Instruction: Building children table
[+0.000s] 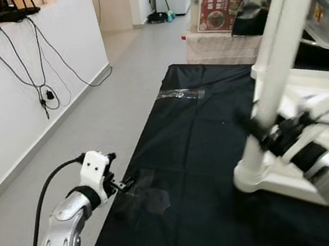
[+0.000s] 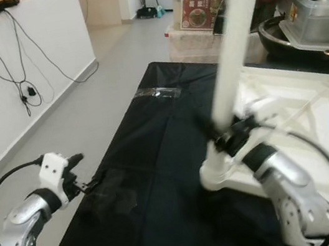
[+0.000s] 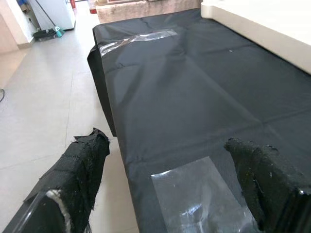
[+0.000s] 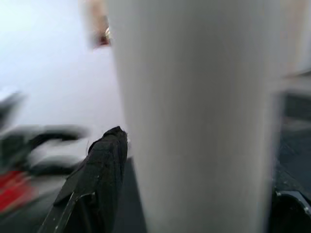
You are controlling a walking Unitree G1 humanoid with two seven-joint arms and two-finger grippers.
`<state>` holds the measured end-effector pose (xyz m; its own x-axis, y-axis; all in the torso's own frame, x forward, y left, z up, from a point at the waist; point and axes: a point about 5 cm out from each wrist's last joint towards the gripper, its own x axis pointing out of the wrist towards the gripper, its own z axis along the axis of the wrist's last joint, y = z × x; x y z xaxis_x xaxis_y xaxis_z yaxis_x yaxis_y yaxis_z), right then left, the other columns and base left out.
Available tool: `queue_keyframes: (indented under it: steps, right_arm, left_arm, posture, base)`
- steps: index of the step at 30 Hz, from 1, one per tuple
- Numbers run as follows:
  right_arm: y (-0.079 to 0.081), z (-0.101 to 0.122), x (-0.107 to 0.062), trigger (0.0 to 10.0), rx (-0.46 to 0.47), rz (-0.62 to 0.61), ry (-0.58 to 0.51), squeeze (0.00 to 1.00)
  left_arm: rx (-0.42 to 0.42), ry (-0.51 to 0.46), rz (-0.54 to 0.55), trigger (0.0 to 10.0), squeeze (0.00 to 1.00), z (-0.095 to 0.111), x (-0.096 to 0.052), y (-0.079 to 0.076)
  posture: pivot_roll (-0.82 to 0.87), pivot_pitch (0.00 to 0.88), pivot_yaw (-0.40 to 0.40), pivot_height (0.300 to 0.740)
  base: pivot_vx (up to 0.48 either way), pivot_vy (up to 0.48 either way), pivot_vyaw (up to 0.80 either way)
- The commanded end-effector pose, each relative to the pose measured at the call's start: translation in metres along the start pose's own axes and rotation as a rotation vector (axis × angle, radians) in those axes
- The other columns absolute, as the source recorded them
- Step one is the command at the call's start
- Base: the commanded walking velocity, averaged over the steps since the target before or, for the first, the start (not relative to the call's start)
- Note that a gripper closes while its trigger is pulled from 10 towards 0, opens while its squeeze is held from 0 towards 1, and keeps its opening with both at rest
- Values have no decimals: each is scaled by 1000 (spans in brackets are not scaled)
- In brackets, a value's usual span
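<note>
An upturned white children's table top [image 1: 317, 94] lies on a black sheet [image 1: 189, 157] spread over a table. A long white table leg [image 1: 281, 46] stands in the top's near-left corner socket [image 1: 252, 174], leaning a little. My right gripper [image 1: 273, 130] is shut on the table leg [image 4: 194, 116] low down, one black finger [image 4: 99, 174] beside it. My left gripper [image 1: 121, 184] hangs open over the sheet's left edge, its fingers [image 3: 77, 179] wide apart above a patch of clear tape [image 3: 194, 199], holding nothing.
A white wall [image 1: 20, 90] with dangling black cables [image 1: 43, 96] runs along the left. Storage boxes [image 1: 223, 18] and lidded containers [image 2: 315, 3] stand behind the sheet. Grey floor [image 1: 111, 106] lies between wall and sheet. Another tape strip [image 1: 182, 93] sits at the sheet's far edge.
</note>
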<state>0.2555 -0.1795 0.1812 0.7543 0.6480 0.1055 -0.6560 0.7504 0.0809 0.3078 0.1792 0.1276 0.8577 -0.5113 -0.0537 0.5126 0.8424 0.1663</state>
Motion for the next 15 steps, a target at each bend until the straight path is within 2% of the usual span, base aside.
queue_keyframes:
  steps: [1, 2, 3, 7, 8, 10, 11, 12, 13, 14, 15]
  right_arm:
    - [18, -13, 11, 10000, 31, 151, 40, 0]
    - [21, -13, 14, 4824, 29, 176, 39, 0]
    - [23, -12, 16, 3490, 27, 203, 36, 0]
    - [25, -10, 17, 3490, 28, 232, 31, 0]
    - [28, -10, 13, 0, 21, 248, 34, 0]
    - [27, -12, 12, 0, 0, 210, 42, 0]
    - [8, -19, 13, 0, -31, -42, 72, 0]
    - [-6, -24, 13, 0, -53, -223, 93, 0]
    - [-15, -28, 12, 0, -66, -338, 108, 0]
    - [-15, -28, 12, 0, -66, -338, 108, 0]
    - [-31, -34, 3, 0, -12, -577, 121, 0]
  left_arm:
    - [1, 11, -2, 10000, 0, -3, -3, -2]
    - [4, 18, 6, 10000, 0, -4, -6, 0]
    - [6, 22, 12, 10000, 0, -5, -8, 2]
    - [9, 27, 18, 10000, 0, -6, -10, 4]
    - [8, 27, 17, 10000, 0, -6, -10, 4]
    - [8, 28, 15, 10000, 0, -6, -10, 4]
    - [4, 27, 10, 10000, 0, -7, -8, 1]
    - [1, 26, 6, 10000, 0, -7, -6, -1]
    - [-1, 25, 3, 10000, 0, -7, -5, -2]
    - [-1, 25, 3, 10000, 0, -7, -5, -2]
    - [-4, 22, -1, 10000, 0, -7, -4, -4]
  posture:
    - [108, 0, -67, 740]
    - [115, 0, -72, 740]
    - [114, 0, -73, 740]
    - [114, 0, -73, 740]
    - [104, 0, -71, 740]
    - [92, 0, -67, 740]
    - [85, 0, -64, 740]
    - [85, 0, -64, 740]
    - [85, 0, -64, 740]
    - [85, 0, -64, 740]
    - [83, 0, -60, 740]
  base:
    - [0, 0, 0]
    - [0, 0, 0]
    - [0, 0, 0]
    - [0, 0, 0]
    - [0, 0, 0]
    - [0, 0, 0]
    - [0, 0, 0]
    - [0, 0, 0]
    - [0, 0, 0]
    - [0, 0, 0]
    - [0, 0, 0]
